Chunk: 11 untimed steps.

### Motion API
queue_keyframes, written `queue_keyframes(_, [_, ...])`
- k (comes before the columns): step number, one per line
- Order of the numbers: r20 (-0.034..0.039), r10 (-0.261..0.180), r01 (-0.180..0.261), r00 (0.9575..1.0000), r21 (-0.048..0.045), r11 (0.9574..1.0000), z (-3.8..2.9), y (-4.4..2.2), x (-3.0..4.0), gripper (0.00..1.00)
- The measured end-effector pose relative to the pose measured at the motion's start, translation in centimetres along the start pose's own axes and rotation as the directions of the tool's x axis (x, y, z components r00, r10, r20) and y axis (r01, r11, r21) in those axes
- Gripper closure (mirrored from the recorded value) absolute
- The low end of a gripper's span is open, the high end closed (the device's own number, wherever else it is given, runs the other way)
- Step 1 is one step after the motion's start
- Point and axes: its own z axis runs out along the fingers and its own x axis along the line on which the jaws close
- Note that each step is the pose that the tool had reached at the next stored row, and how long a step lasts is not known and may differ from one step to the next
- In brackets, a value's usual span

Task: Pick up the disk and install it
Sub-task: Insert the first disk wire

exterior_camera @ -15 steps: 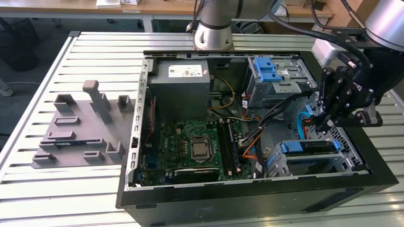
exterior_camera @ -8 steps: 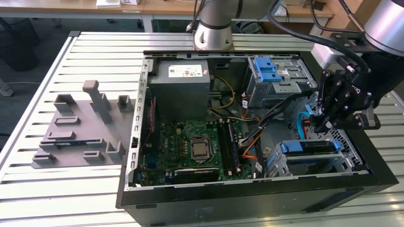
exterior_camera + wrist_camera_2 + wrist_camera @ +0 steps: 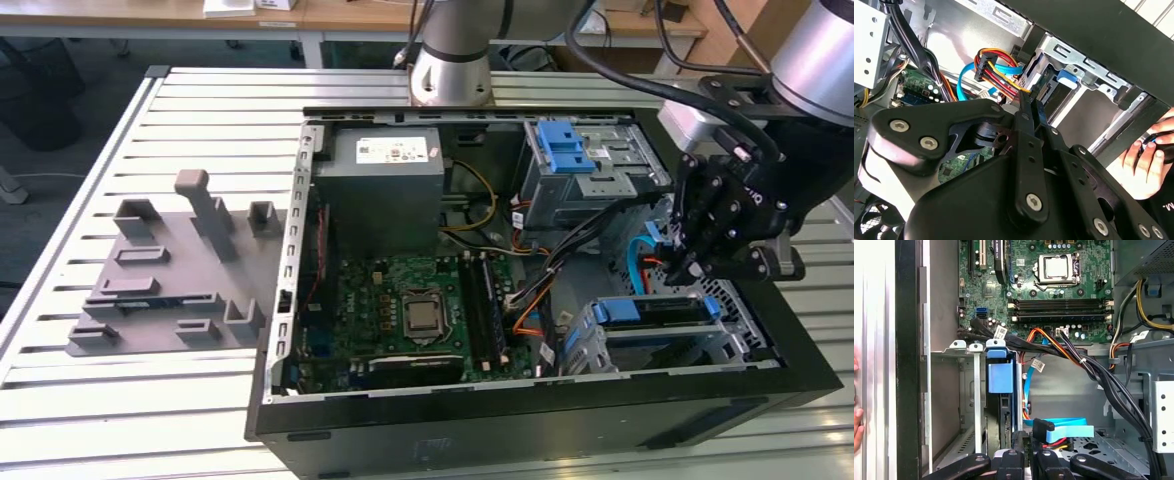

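Disk (image 3: 1000, 405) sits upright in its metal cage (image 3: 976, 390).

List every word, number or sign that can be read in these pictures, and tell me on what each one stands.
Nothing can be read with confidence.
White sticker on the grey power supply box: print too small.
White tags on the black cables: blurred.
Markings on the motherboard: too small.
White letters on a person's dark clothing: cut off at the picture's edge.
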Motion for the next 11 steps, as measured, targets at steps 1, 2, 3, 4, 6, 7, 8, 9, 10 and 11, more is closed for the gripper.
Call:
queue_keyframes(1, [0.0, 0.0, 0.0, 1.0, 0.0001, 1.0, 0.0, 0.0, 0.0, 0.84])
queue_keyframes(2, [-0.0001, 0.0, 0.0, 1.0, 0.0001, 1.0, 0.0, 0.0, 0.0, 0.84])
queue_keyframes(3, [-0.0001, 0.0, 0.0, 1.0, 0.0, 1.0, 0.0, 0.0, 0.0, 0.84])
queue_keyframes(4, [-0.0002, 0.0, 0.0, 1.0, 0.0001, 1.0, 0.0, 0.0, 0.01, 0.84])
queue_keyframes(6, [-0.0001, 0.0, 0.0, 1.0, 0.0, 1.0, 0.04, 0.0, 0.07, 0.84])
queue_keyframes(7, [-0.0002, 0.0, 0.0, 1.0, 0.0001, 1.0, 0.06, -0.01, 0.13, 0.84])
queue_keyframes(8, [-0.0002, 0.0, 0.0, 1.0, 0.0, 1.0, 0.09, -0.01, 0.21, 0.84])
queue_keyframes(9, [-0.0001, 0.0, 0.0, 1.0, 0.0001, 1.0, 0.12, -0.01, 0.31, 0.84])
queue_keyframes(10, [-0.0002, 0.0, 0.0, 1.0, 0.0, 1.0, 0.15, -0.02, 0.43, 0.84])
queue_keyframes(11, [-0.0002, 0.0, 0.0, 1.0, 0.0001, 1.0, 0.18, -0.02, 0.53, 0.84])
